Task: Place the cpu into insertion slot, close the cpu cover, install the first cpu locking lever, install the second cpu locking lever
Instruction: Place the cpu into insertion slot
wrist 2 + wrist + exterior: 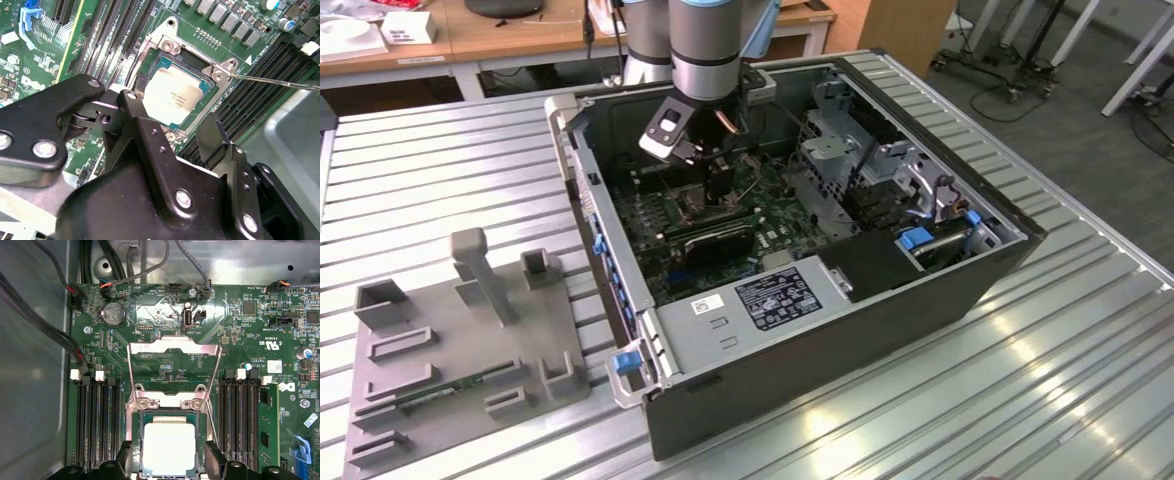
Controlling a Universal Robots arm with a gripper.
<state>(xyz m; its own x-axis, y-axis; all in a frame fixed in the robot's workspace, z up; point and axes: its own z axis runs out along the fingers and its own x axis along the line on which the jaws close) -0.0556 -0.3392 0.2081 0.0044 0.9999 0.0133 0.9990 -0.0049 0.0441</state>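
One cpu [169,447] seated flat in slot [199,430]; cover [172,346] hinged back, leaving access free. Gripper [170,460] spread wide astride cpu, holding nothing, apparently released.

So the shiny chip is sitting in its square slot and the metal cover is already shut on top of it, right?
Not quite. The cpu cover is not shut. The first wrist view shows it swung back open, away from the socket, over the green board. The rest is right: the cpu sits in the insertion slot, uncovered.
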